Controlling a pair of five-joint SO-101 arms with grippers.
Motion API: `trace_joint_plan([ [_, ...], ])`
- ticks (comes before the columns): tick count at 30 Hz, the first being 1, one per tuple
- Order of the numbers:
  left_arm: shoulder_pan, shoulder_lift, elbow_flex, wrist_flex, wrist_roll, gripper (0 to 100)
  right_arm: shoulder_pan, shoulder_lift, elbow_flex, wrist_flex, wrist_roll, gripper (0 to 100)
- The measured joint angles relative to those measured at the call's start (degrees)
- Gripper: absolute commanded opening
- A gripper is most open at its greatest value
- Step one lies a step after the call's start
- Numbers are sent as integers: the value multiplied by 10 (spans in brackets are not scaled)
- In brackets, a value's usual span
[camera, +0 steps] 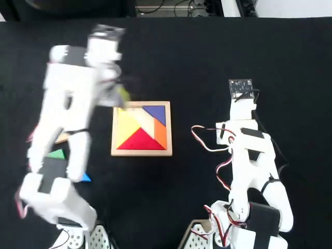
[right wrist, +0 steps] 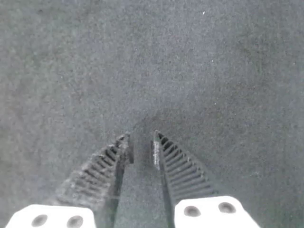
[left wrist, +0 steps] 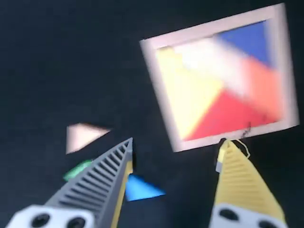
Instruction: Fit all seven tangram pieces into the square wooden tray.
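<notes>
Your left tool [left wrist: 176, 143] sits closest to the lens, its two ribbed fingers [left wrist: 240, 180] spread wide with nothing between them. It is raised off the desk [camera: 207, 62]. From the high view it hangs over the far left corner of the square wooden tray [camera: 141, 152], and the arm is blurred.

You'll find the tray about mid-desk, between the two arms, lying flat. A large yellow triangle [camera: 124, 129] fills its left side and a red triangle [camera: 140, 141] its near side. A dark blue piece [camera: 156, 112] takes the far right corner and an orange piece [camera: 162, 135] lies along the right rim. Between them is a pale patch [camera: 149, 123]; you cannot tell whether it is a piece or bare wood.

Three pieces lie loose toward the desk's left edge, well apart from the tray, partly hidden by the left arm in the high view. They are a tan triangle [left wrist: 81, 135], a green piece [left wrist: 76, 170] and a light blue triangle [left wrist: 138, 188].

Your right tool [right wrist: 141, 142] is over bare black desk on the right half. Its fingers are drawn nearly together, a thin slit between them, holding nothing.
</notes>
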Motion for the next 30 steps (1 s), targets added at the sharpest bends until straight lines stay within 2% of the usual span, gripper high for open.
trace_joint_plan([
  [5,-185,-102,87,0,-192,281,0,0,0,0,0,81],
  [8,-258,-160,161,0,-226,281,0,0,0,0,0,81],
  [12,-293,-237,261,0,-226,281,-12,0,0,0,4,81],
  [14,-302,-266,317,-14,-190,281,-11,0,0,0,8,81],
  [16,-316,-287,392,-61,-124,281,-11,0,0,0,11,81],
  [20,-346,-300,563,-213,7,281,-11,0,0,0,11,81],
  [23,-353,-300,660,-319,79,281,-11,0,0,0,11,81],
  [27,-353,-300,708,-388,140,286,-11,0,0,0,11,81],
  [30,-349,-301,712,-418,149,286,-11,0,0,0,11,81],
])
